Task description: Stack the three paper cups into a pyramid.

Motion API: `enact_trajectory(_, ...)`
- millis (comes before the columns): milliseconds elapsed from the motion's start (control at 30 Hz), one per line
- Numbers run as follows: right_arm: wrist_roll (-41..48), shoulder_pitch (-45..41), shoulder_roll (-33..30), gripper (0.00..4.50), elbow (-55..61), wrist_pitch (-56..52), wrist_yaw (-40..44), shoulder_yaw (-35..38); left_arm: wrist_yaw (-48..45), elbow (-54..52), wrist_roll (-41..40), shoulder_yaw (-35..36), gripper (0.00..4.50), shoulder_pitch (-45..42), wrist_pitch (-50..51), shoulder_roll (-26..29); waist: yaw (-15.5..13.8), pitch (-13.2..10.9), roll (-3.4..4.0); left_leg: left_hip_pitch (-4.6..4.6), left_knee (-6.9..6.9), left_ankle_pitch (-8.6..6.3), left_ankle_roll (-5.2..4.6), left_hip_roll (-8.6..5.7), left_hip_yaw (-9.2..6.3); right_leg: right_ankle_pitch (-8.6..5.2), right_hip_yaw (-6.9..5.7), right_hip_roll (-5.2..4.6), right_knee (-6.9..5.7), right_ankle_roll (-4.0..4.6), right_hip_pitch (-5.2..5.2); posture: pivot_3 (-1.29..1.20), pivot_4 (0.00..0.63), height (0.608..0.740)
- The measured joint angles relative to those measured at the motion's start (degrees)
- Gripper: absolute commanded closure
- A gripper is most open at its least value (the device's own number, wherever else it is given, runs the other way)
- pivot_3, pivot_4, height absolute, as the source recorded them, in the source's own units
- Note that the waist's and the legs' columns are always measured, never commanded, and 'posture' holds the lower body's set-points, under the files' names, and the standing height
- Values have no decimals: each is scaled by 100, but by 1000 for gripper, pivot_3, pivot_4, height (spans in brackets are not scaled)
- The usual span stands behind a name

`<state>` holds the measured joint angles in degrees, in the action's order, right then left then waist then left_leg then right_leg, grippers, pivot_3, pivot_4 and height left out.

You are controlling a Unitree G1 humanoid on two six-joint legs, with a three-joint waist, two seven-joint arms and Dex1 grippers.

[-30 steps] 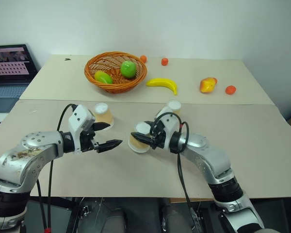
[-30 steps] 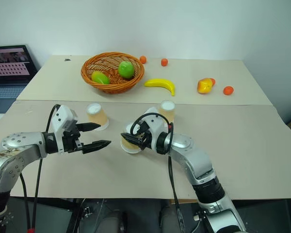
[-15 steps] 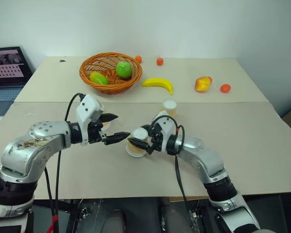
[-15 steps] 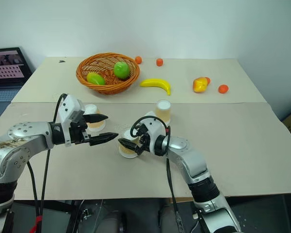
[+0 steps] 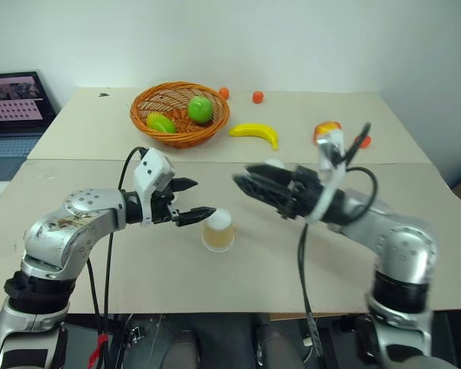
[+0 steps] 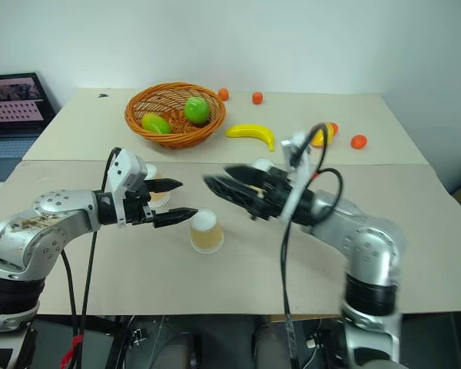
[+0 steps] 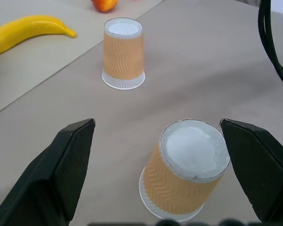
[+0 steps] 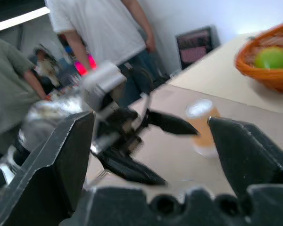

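Note:
One paper cup [image 5: 217,231] stands upside down on the near table, alone, with nothing touching it. My left gripper [image 5: 193,199] hovers just left of it, open, and the cup [image 7: 188,169] sits between and ahead of its fingers. A second cup [image 6: 155,192] stands behind the left gripper, partly hidden by it. The third cup [image 7: 124,52] stands farther back; from the head it peeks out [image 5: 274,163] behind my right gripper [image 6: 219,178]. That gripper is raised above the table right of the middle cup, open and empty, pointing left.
On the far table lie a wicker basket [image 5: 149,101] holding green fruit, a banana [image 5: 257,133], a peach-like fruit [image 5: 326,129] and small orange fruits [image 5: 257,97]. A laptop [image 5: 14,104] sits at the far left. People [image 8: 99,28] stand off to the left.
My right gripper has opened, let go of the middle cup and lifted up and to the right. The cup stays upside down on the table. The left gripper edged slightly toward it.

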<state>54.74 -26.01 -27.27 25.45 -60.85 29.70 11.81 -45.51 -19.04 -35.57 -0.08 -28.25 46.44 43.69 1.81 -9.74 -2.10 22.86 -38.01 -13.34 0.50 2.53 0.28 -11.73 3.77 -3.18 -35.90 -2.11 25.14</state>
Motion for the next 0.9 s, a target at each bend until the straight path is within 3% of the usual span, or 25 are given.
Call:
enact_trajectory(167, -2222, 676, -1252, 66, -693, 1714, 266, -723, -62, 45, 53, -15, 0, -63, 0, -16, 75, 0, 0, -6, -1, 0, 0, -5, 5, -19, 13, 1, -2, -33, 1, 0, 150, 735)
enact_trajectory(267, -2978, 760, -1282, 66, -1266, 2512, 324, -966, -159, 38, 60, -16, 0, -77, 3, -10, 105, 0, 0, -12, -1, 1, -1, -2, 3, -20, 21, 9, -12, -34, 1, 0, 150, 735)
enact_trajectory(400, -3244, 604, -985, 66, -1816, 3082, 455, -1090, -440, -162, -198, 53, 0, -67, 145, 218, 111, -1, 0, -15, -1, 1, -2, 0, 3, -18, 22, 11, -15, -32, 1, 0, 150, 735)
enact_trajectory(667, -3347, -85, -579, 66, -2589, 3362, 823, -1156, -1122, -516, -455, 708, 0, 601, 111, 1210, 78, -3, 3, -17, -1, 2, -2, 0, 4, -15, 20, 9, -14, -26, 0, 0, 150, 735)
enact_trajectory(900, -3549, -1207, -136, 66, -3700, 3782, 1209, -1351, -771, -707, -426, 752, 0, 633, 29, 975, 57, -4, 2, -13, -3, 3, -3, 2, 4, 4, 17, 10, -9, 5, -2, 0, 150, 735)
